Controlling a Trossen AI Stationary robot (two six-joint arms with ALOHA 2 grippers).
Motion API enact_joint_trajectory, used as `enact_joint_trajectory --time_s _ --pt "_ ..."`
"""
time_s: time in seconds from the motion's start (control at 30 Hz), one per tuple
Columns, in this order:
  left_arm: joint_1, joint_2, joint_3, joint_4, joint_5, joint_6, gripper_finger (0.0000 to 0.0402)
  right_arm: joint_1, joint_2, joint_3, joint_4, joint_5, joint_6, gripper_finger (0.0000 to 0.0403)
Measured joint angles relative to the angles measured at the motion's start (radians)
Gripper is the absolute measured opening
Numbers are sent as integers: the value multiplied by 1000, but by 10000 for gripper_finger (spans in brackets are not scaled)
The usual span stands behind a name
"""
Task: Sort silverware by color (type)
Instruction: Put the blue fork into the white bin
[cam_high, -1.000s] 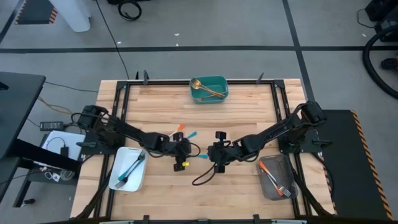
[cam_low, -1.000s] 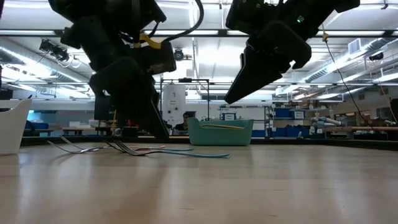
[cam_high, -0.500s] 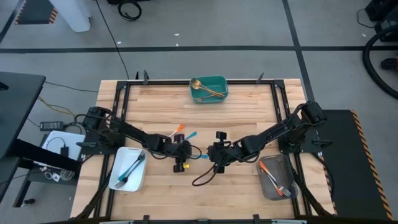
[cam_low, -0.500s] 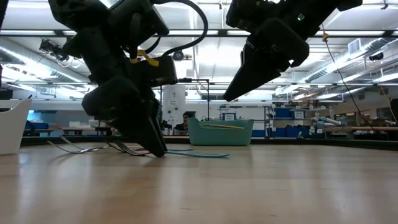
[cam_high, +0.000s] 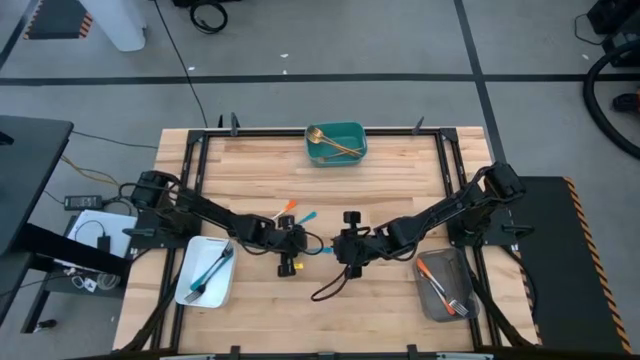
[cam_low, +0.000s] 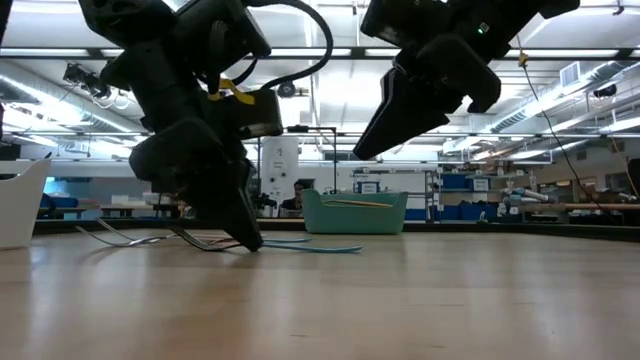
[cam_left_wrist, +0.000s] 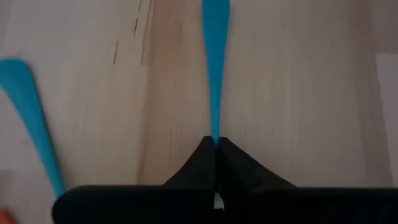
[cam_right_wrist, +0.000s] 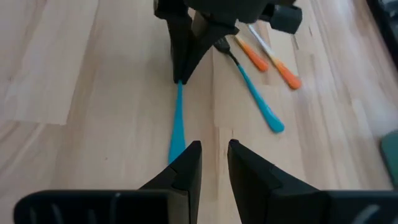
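Observation:
A blue-handled utensil (cam_high: 322, 251) lies on the table's middle, between my two grippers. My left gripper (cam_high: 300, 243) is down at the table and shut on it; its own fingers hide the utensil's head. My right gripper (cam_right_wrist: 213, 158) hovers open just past the handle's free end (cam_right_wrist: 176, 144), above the table (cam_low: 368, 150), touching nothing. Beside them on the wood lie another blue-handled piece (cam_right_wrist: 258, 102) and two orange-handled ones (cam_high: 288, 207). Gold silverware lies in the teal tray (cam_high: 352, 131). My left gripper pinches the blue handle (cam_left_wrist: 215, 134) between its two shut fingertips. The fingers (cam_right_wrist: 181, 59) slant down from the table's left side and point along the handle. The handle lies flat on the wood (cam_low: 325, 248) and runs on toward my right gripper.
A white tray (cam_high: 192, 262) at the near left holds blue-handled pieces. A grey tray (cam_high: 455, 268) at the near right holds orange-handled ones. The teal tray stands at the far edge. A black cable (cam_high: 328, 287) loops in the air near my right gripper.
My left gripper has dropped to the table and shut on the blue handle. The utensil lies where it lay before.

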Motion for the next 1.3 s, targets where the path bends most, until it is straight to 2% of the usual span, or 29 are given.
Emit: enact_joint_trajectory --time_s 0.17,0.27,0.47,0.63,0.77,0.93,1.2,1.3 --pt "-9 -60 2 -24 -22 -85 9 -21 0 0 16 -28 -55 85" --pt "-30 -108 2 -81 -27 -150 9 -25 -1 -20 47 6 -44 85" --pt "-79 -244 3 -196 -29 -293 8 -31 -1 -144 301 15 -5 81" --pt "-128 -357 3 -301 -132 -386 9 -31 -1 -197 445 99 -32 81" --pt "-187 -431 3 -400 -233 -492 9 -35 -1 -211 504 110 -106 81" --pt "-271 -469 4 -512 -296 -660 10 -56 -1 -212 531 110 -161 81" --pt "-395 -471 4 -575 -300 -879 11 -88 -1 -212 582 109 -222 81" --pt "-443 -488 4 -603 -270 -962 11 -101 -1 -212 603 105 -238 81"
